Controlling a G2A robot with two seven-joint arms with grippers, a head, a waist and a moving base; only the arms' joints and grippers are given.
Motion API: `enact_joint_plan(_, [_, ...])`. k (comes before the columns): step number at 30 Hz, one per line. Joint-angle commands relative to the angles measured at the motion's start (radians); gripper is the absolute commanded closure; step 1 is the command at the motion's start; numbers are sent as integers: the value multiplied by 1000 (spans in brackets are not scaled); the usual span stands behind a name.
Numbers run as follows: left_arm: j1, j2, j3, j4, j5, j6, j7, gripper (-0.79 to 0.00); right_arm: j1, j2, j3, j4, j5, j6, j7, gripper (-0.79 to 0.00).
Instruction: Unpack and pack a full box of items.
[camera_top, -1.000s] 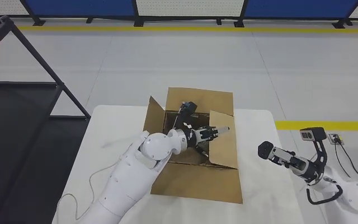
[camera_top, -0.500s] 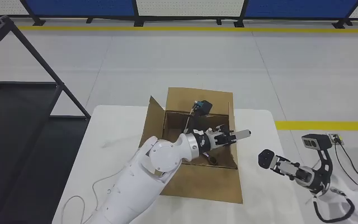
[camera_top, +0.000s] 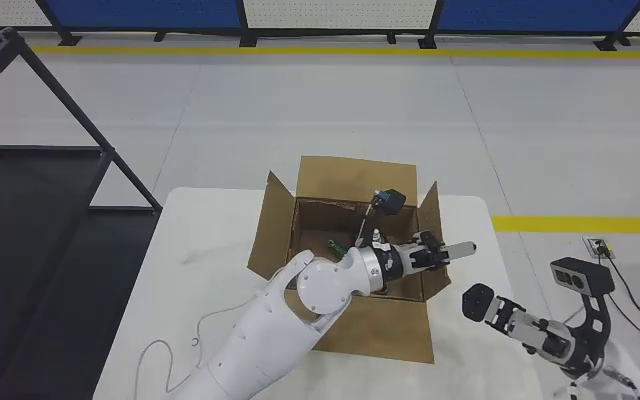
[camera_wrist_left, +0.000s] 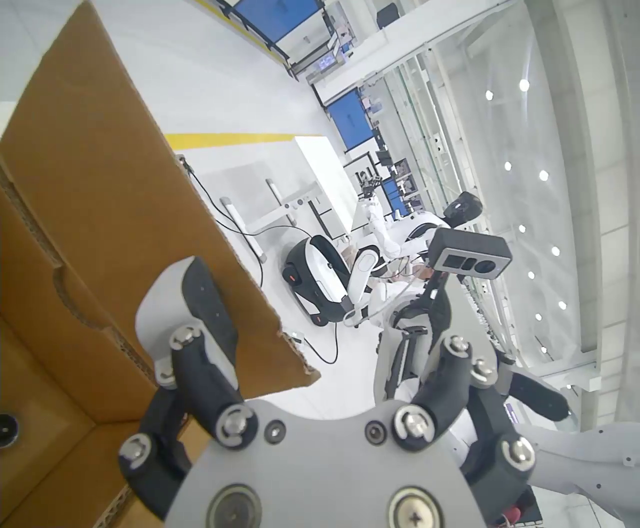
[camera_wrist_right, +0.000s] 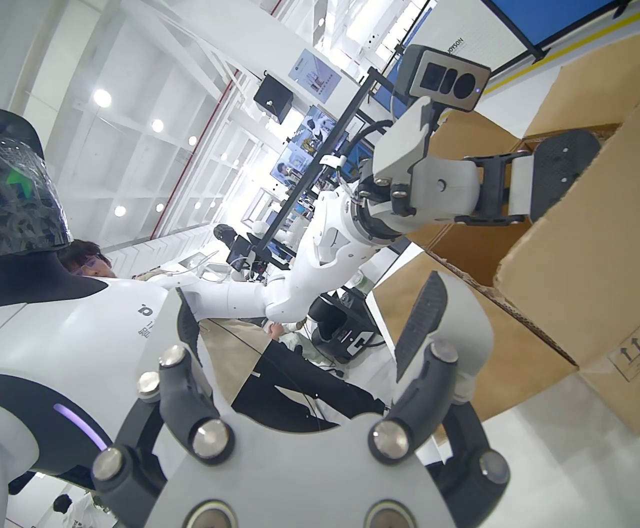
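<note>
Box flap between the spread left fingers.
Open box (camera_top: 350, 180) sits at frame centre on table (camera_top: 180, 260); left gripper (camera_top: 452, 250) unclenched, straddling its right flap (camera_top: 431, 205); right gripper (camera_top: 480, 302), lower right, spread, empty, apart from box.

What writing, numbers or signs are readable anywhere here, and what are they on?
On the cardboard box: no readable words, just a printed pair of upward arrows on its side, seen in the right wrist view.
On the wall posters far behind: lettering too small to read.
Nothing else is legible except "JOYSON" on a white panel at the top of the right wrist view.
</note>
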Motion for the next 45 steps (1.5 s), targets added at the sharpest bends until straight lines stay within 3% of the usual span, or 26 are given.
enact_joint_plan(1, [-17, -10, 9, 33, -11, -12, 3, -785, -7, 1, -7, -14, -50, 26, -26, -785])
enact_joint_plan(7, [-61, -41, 29, 106, -52, -41, 1, -785, 2, 2, -46, 13, -172, 62, -112, -785])
enact_joint_plan(19, [-106, -80, 44, 204, -62, -68, -21, -785, -37, 3, -64, -15, -210, 16, -197, -785])
enact_joint_plan(28, [-78, -77, -6, 176, -40, -85, -8, -785, 4, 7, -62, 36, -287, 97, -304, -785])
enact_joint_plan(35, [59, -24, -121, -2, 100, -87, 24, -785, 70, 9, -73, 94, -279, 155, -351, -785])
enact_joint_plan(45, [409, 74, -458, -453, 295, -25, 61, -785, 131, 15, -85, 183, -249, 173, -337, -785])
